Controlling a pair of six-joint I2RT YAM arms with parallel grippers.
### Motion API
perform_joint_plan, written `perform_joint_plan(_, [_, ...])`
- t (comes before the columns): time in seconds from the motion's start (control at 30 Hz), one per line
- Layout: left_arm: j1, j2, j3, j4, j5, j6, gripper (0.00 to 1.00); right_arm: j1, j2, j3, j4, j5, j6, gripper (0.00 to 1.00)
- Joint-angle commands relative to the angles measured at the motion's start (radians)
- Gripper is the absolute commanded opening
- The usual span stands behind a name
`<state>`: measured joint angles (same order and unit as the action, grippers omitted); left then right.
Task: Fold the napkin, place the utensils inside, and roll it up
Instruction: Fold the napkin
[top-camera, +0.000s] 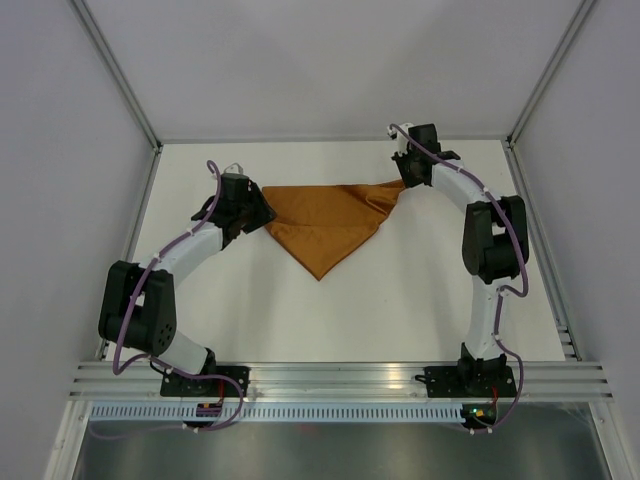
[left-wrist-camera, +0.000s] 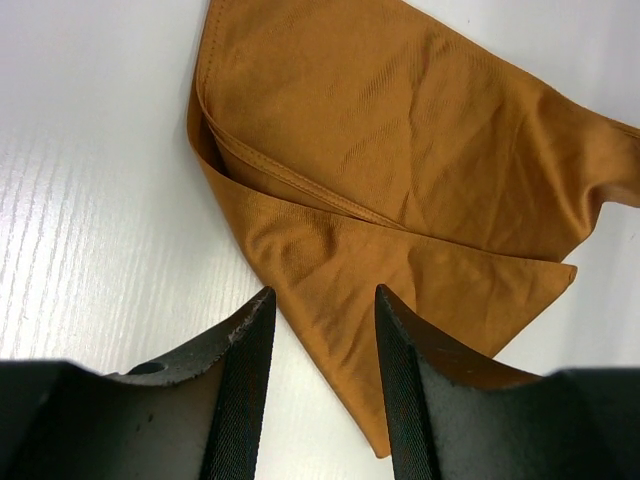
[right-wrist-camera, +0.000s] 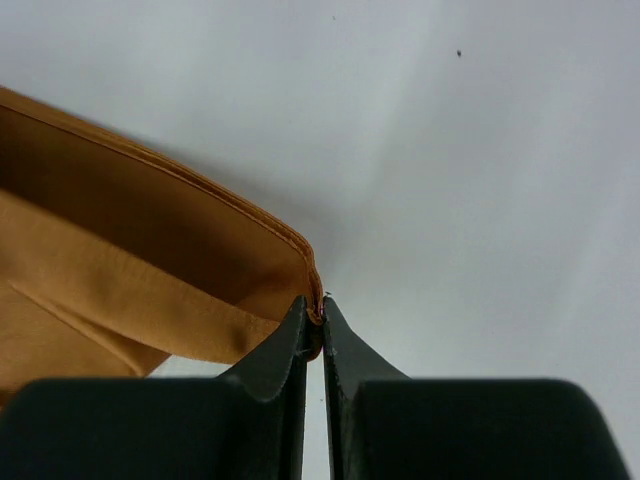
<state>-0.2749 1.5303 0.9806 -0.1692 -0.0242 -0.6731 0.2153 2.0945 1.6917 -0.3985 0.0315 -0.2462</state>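
Top external view gives you the napkin (top-camera: 325, 225) folded into a rough triangle on the table (top-camera: 400, 300); its long edge spans from your left gripper (top-camera: 262, 214) to your right gripper (top-camera: 404, 186), and its point aims back toward the arm bases.

On the left wrist view, your left gripper (left-wrist-camera: 320, 300) stands with its jaws parted to a middling gap and nothing clamped between them; the napkin (left-wrist-camera: 400, 150) spreads out ahead of the fingers (left-wrist-camera: 245, 380), and a strip of it runs back under the gap and beneath the right-hand finger; you cannot tell from here whether the fingers touch the cloth. A hemmed edge crosses the cloth ahead of the tips, with a lower layer showing on the near side of it; bare table (left-wrist-camera: 80, 200) lies ahead and to the left of the left-hand finger.

On the right wrist view, your right gripper (right-wrist-camera: 312, 305) has its jaws pressed nearly together, pinching a corner of the napkin (right-wrist-camera: 120, 260) right at the fingertips; from that pinch the cloth stretches away to the left of the gripper, its layered hem sloping up and away, and it looks raised off the table there, with shadow along the hem; to the right of the gripper only plain white surface shows.
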Motion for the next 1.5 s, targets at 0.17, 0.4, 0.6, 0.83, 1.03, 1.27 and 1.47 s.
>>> perform_joint_plan(0.17, [0.005,-0.004,-0.016,0.059,0.052,-0.011,0.49,-0.057,0.082,0.019,-0.03,0.036,0.033,0.13])
perform_joint_plan(0.4, [0.005,-0.009,-0.026,0.066,0.067,-0.008,0.49,-0.083,0.148,0.08,-0.022,0.094,0.027,0.43])
perform_joint_plan(0.6, [0.003,-0.015,-0.036,0.073,0.072,-0.01,0.5,-0.108,0.145,0.145,-0.054,0.071,0.039,0.7])
perform_joint_plan(0.83, [0.003,-0.009,-0.037,0.083,0.082,-0.011,0.5,-0.111,0.01,0.059,-0.121,-0.108,0.091,0.71])
perform_joint_plan(1.03, [0.002,-0.007,-0.037,0.088,0.092,-0.017,0.5,-0.097,-0.097,-0.073,-0.16,-0.28,0.139,0.69])
perform_joint_plan(1.27, [-0.001,-0.013,-0.036,0.086,0.098,-0.019,0.5,-0.061,-0.114,-0.122,-0.224,-0.409,0.153,0.68])
perform_joint_plan(1.47, [-0.004,-0.021,-0.043,0.086,0.099,-0.02,0.5,-0.014,-0.056,-0.132,-0.246,-0.504,0.189,0.62])
